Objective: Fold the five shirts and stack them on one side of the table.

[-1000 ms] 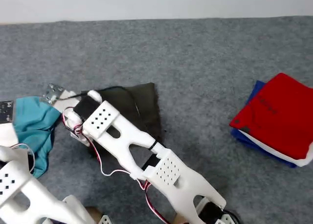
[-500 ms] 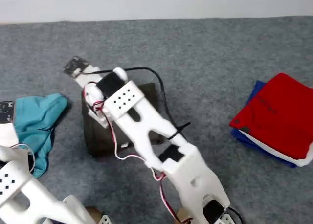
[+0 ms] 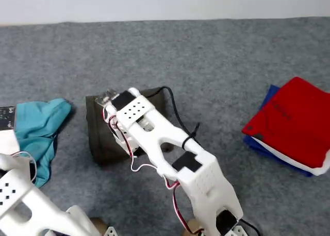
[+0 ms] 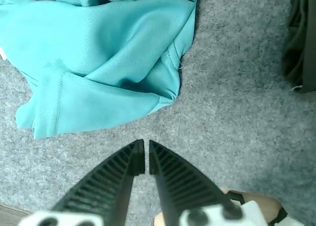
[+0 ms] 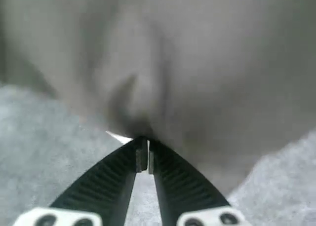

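A dark olive shirt (image 3: 103, 138) lies flat on the grey mat left of centre, folded into a rough rectangle. My right gripper (image 3: 107, 99) sits low at the shirt's near edge. In the right wrist view its fingers (image 5: 143, 157) are shut, with puckered dark cloth (image 5: 197, 88) gathered at the tips. A crumpled teal shirt (image 3: 38, 128) lies at the left edge. My left gripper (image 4: 146, 159) hangs shut over bare mat just short of the teal shirt (image 4: 108, 63), holding nothing. A red shirt (image 3: 291, 120) tops a folded stack at the right.
Blue (image 3: 270, 99) and white (image 3: 314, 169) folded shirts lie under the red one. The left arm's white links (image 3: 18, 197) fill the near left corner. The mat (image 3: 216, 66) is open between the dark shirt and the stack. The dark shirt's edge (image 4: 301, 48) shows beside the teal one.
The right gripper rose from beside the teal shirt, swung away and rightward, then came down on the dark shirt. The shirt's left side now looks squarer. The left arm stayed still.
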Controlling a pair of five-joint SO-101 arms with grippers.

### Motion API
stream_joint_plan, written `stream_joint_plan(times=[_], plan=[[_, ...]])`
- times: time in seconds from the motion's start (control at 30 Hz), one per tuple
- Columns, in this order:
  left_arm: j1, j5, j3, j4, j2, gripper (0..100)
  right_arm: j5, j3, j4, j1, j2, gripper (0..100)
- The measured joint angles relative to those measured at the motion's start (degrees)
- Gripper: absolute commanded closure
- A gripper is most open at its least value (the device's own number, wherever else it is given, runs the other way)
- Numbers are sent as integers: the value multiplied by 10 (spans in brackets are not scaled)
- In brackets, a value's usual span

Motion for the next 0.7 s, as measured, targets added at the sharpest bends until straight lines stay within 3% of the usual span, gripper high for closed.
stream_joint_plan(times=[0.4, 0.7], plan=[[0, 0, 0, 0, 0, 978, 7, -16, 65, -28, -80, 988], [0, 0, 0, 0, 0, 978, 20, -17, 70, 85, -111, 988]])
